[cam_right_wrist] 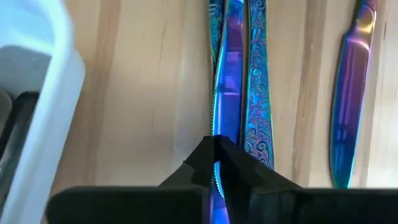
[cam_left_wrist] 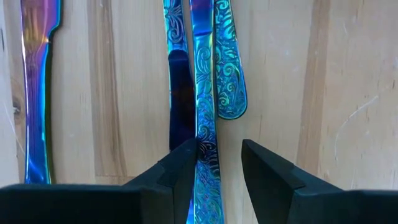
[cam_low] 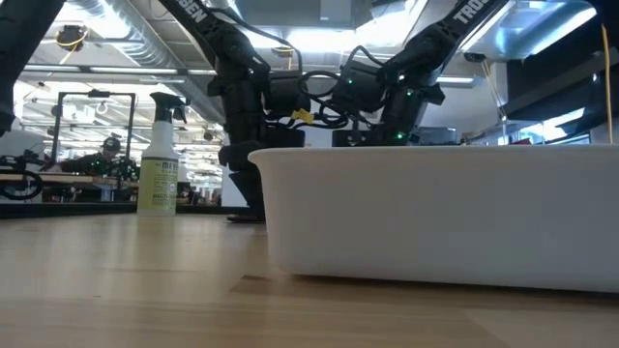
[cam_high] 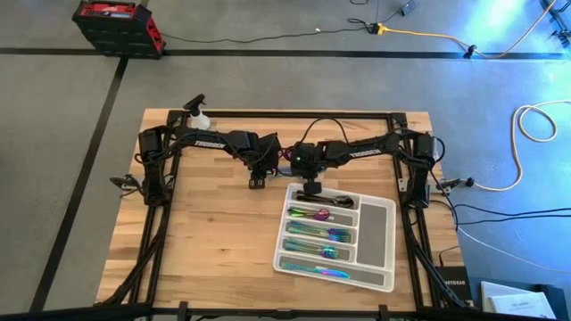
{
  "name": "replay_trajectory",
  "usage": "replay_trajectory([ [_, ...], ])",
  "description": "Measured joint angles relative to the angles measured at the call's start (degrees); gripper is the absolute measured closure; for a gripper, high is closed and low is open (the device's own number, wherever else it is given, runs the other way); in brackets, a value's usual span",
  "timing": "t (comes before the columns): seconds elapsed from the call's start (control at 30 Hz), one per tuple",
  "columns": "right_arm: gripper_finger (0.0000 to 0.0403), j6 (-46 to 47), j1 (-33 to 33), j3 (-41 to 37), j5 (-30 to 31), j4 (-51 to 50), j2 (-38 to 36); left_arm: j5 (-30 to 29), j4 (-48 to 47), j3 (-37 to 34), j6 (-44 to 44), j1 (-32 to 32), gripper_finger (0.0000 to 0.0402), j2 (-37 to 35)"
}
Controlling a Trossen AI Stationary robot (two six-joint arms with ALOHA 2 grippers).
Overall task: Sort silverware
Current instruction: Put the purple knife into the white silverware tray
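Iridescent blue-purple silverware lies on the wooden tabletop (cam_high: 205, 232) between the two arms, just behind the white tray (cam_high: 377, 234). The right hand (cam_right_wrist: 216, 163) has its fingers pressed together on the edge of a rainbow knife (cam_right_wrist: 229, 74), pinching the blade where it lies flat among patterned handles (cam_right_wrist: 256, 93); another knife (cam_right_wrist: 348, 106) lies apart to one side, and a corner of the tray shows on the other. The left hand (cam_left_wrist: 219, 163) stands part-spread, its dark fingers (cam_left_wrist: 267, 168) on either side of an engraved handle (cam_left_wrist: 205, 112) that runs up between them, touching the inner face of one finger; whether it grips this piece cannot be told. Beside it lie a second patterned handle (cam_left_wrist: 229, 68) and a knife (cam_left_wrist: 38, 93). More rainbow pieces (cam_high: 317, 234) fill the tray's compartments. A spray bottle (cam_low: 160, 159) stands at the tabletop's far left corner.
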Motion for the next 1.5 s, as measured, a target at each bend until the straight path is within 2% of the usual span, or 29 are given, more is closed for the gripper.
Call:
replay_trajectory([
  [0.23, 0.0402, 6.05, -0.04, -0.04, -1.26, -0.13, -0.67, -0.02, 0.0, 0.0, -0.11, 0.0, 0.0286, -0.01],
  [0.57, 0.0402, 5.94, -0.07, -0.13, -0.6, 0.03, -1.64, 0.0, 0.05, 0.0, 0.22, 0.0, 0.0286, 0.0],
  [0.73, 0.0402, 5.87, -0.07, -0.13, 0.54, 0.74, -1.79, 3.51, -0.2, 0.03, 0.15, 0.0, 0.0286, -0.3],
  [0.9, 0.0403, 4.85, -0.11, -0.09, 1.2, 2.09, -1.9, 7.18, -1.23, 1.07, 0.8, -0.05, 0.0286, -0.35],
  [1.5, 0.0403, -1.41, -2.04, -0.07, -1.57, 2.53, -1.73, 7.34, -1.11, 1.38, 1.38, -0.04, 0.0286, -0.35],
])
